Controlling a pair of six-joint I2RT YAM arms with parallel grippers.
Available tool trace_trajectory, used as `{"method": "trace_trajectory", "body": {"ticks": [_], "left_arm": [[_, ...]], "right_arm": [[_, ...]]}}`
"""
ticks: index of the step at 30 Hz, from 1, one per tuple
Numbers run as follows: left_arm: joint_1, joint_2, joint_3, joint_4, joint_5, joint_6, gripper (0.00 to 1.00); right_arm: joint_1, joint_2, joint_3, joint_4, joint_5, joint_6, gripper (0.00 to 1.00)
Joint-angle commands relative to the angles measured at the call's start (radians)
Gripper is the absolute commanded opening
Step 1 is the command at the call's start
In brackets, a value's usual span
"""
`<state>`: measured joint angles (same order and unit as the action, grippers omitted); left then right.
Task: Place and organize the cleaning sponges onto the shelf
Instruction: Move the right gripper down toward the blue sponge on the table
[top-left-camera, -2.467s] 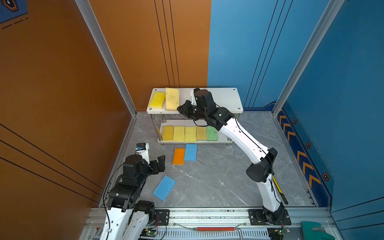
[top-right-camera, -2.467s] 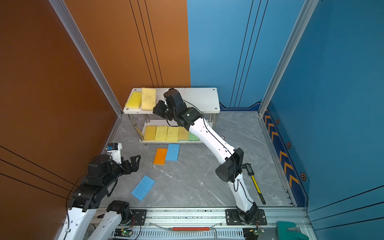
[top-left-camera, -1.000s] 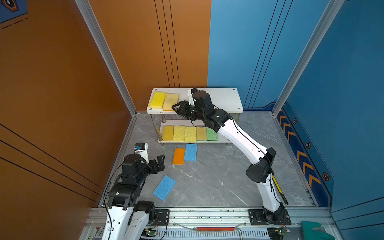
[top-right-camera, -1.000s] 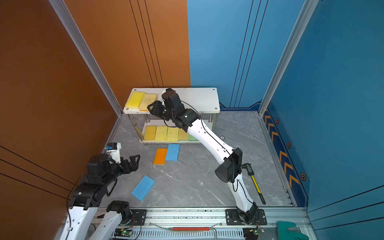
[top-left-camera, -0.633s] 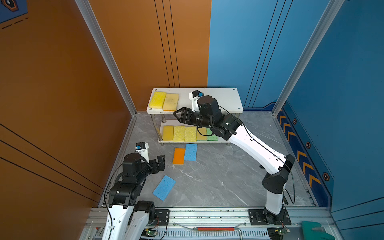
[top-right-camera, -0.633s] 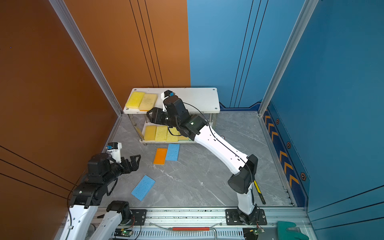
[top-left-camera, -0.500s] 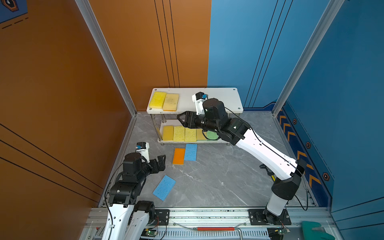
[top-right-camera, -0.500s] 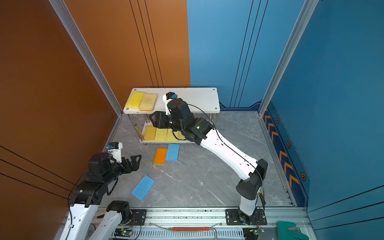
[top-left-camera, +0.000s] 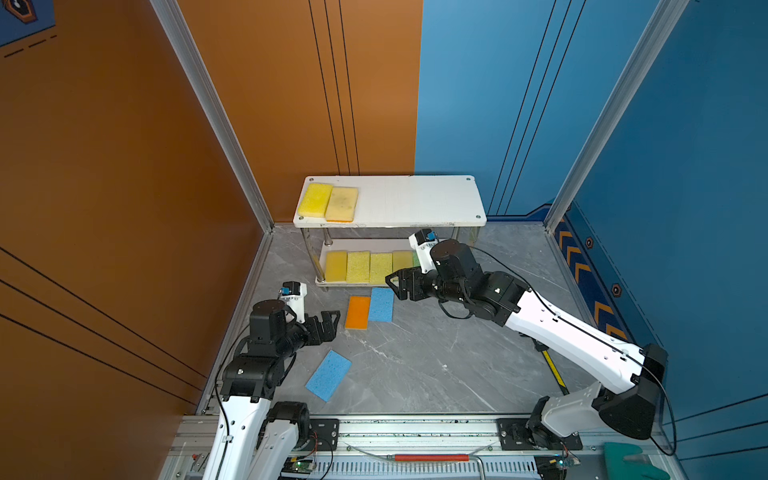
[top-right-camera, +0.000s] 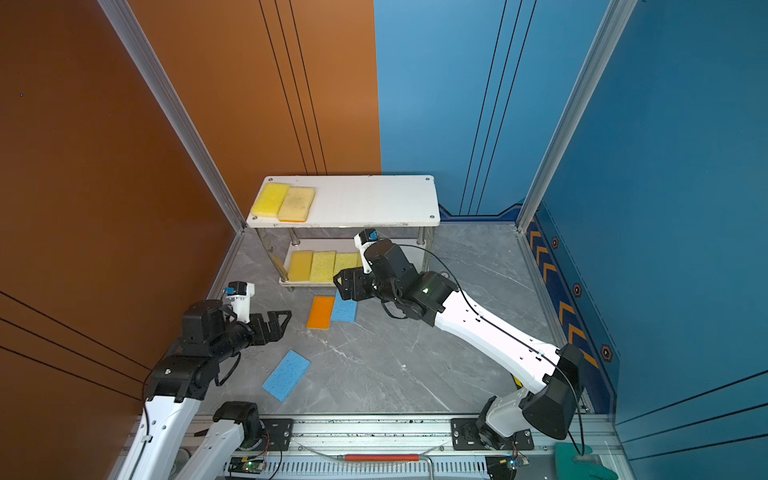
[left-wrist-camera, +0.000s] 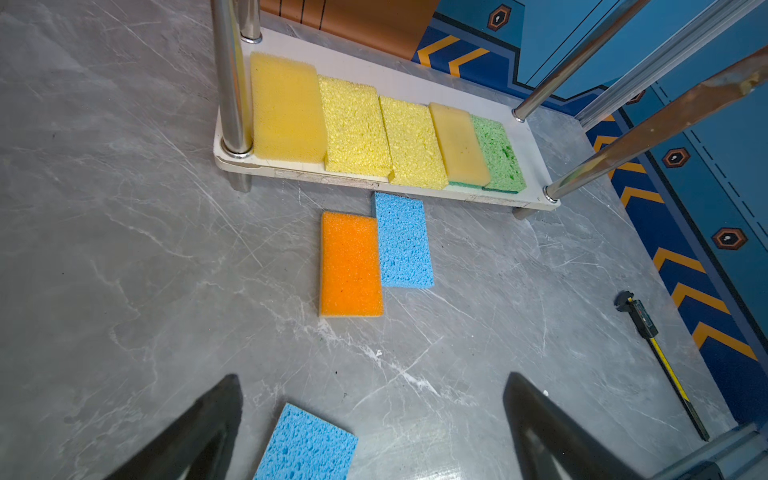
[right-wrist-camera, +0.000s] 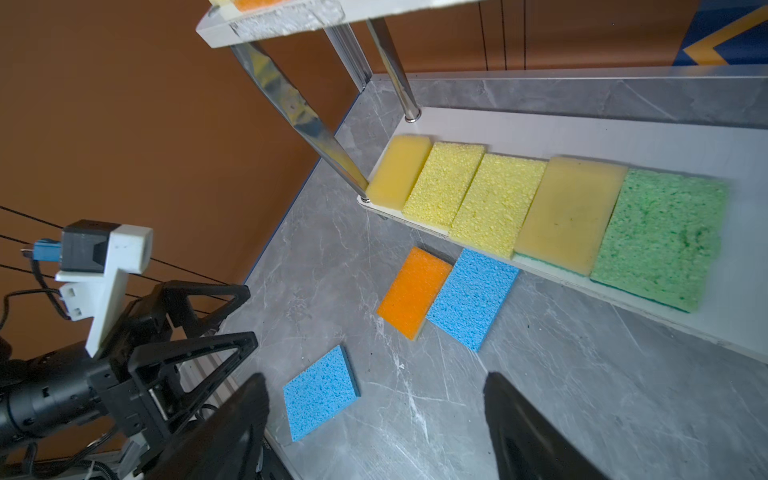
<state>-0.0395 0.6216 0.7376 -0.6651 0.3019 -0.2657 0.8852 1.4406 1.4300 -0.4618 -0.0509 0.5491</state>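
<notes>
Both top views show the shelf (top-left-camera: 415, 208) standing at the far edge of the counter (top-left-camera: 436, 365). On its top board (top-right-camera: 374, 199), at the left end, a yellow sponge (top-left-camera: 315, 200) and a tan sponge (top-left-camera: 341, 203) lie side by side, touching. On the lower board (left-wrist-camera: 415, 85) a row of five sponges (left-wrist-camera: 386, 129) sits tight together, four yellowish and one green.

Three are not put away yet. An orange sponge (top-left-camera: 358, 311) and a blue sponge (top-left-camera: 381, 304) lie touching on the counter, just in front of the shelf. A second blue sponge (top-left-camera: 329, 375) lies toward the near left corner.

The right end effector (top-left-camera: 395, 286) hangs near the blue sponge by the shelf, jaws wide apart, holding nothing. The left end effector (top-left-camera: 331, 326) is spread wide and empty too.

I think picking up is the step now. The right one would need to drop down, pinch that blue sponge and lift it to the bare part of the top board. The orange sponge touches it, so a jaw could bump that. The shiny posts (left-wrist-camera: 230, 83) are close too. A black and yellow tool (left-wrist-camera: 656, 345) lies by the right edge, out of the way.
</notes>
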Motion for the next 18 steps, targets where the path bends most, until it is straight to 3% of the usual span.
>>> {"method": "trace_trajectory", "body": {"ticks": [1, 18], "left_arm": [[0.009, 0.016, -0.008, 0.015, 0.066, 0.008, 0.98], [0.007, 0.15, -0.034, 0.044, 0.168, -0.018, 0.98]], "right_arm": [[-0.005, -0.032, -0.055, 0.001, 0.015, 0.012, 0.84], [0.006, 0.077, -0.176, 0.046, -0.002, 0.093, 0.86]]}}
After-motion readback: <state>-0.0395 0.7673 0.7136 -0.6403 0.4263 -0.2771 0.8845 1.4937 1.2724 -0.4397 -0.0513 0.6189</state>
